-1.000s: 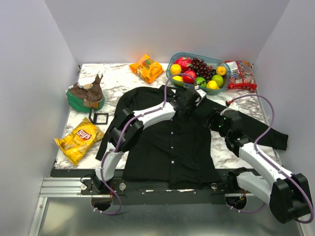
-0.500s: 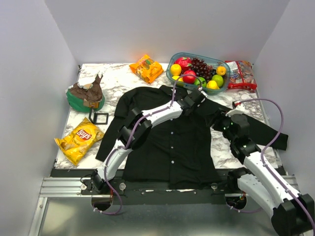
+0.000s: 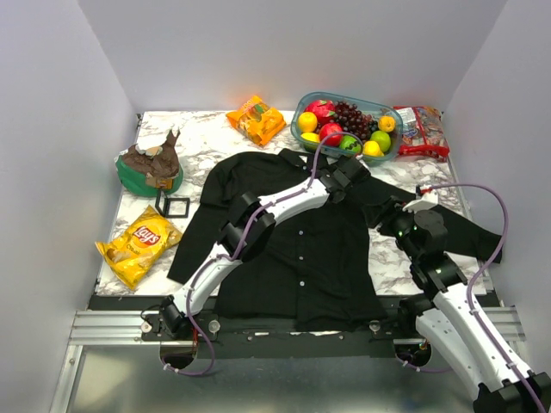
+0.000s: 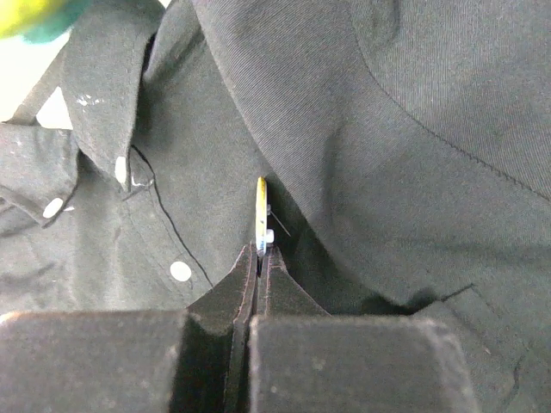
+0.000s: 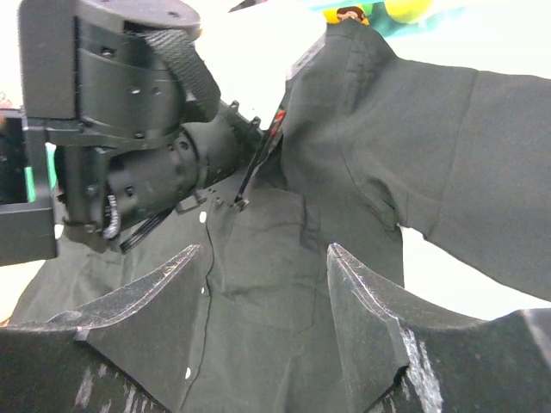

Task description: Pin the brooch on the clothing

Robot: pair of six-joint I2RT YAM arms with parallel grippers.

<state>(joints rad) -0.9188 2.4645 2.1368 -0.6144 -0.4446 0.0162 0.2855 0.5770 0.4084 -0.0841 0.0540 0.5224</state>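
Right now my left pincer (image 4: 261, 251) is clamped fully together on the brooch (image 4: 262, 209), which stands edge-on above the fingertips as a thin pale-gold sliver with its little pin poking out to one side. It sits over the upper front of the clothing (image 3: 301, 249), just below the collar and a little way off the row of white buttons (image 4: 180, 270). I cannot tell whether the disc or its pin touches the cloth.

From the top camera, the left arm reaches far across the black shirt, which lies spread flat on the marble bench (image 3: 207, 138) with its sleeves out to both sides.

My right pincer (image 5: 267, 258) stands wide apart with nothing between its fingers. It hangs above the shirt near the shoulder on its own side, facing the left wrist close by.

Around the shirt lie a fruit bowl (image 3: 344, 129) at the far edge, an orange snack bag (image 3: 256, 119) beside it, a red packet (image 3: 420, 129) at the far right corner, a yellow crisp bag (image 3: 139, 245), a small black square frame (image 3: 175, 206) and a green bowl (image 3: 151, 176) holding something brown.
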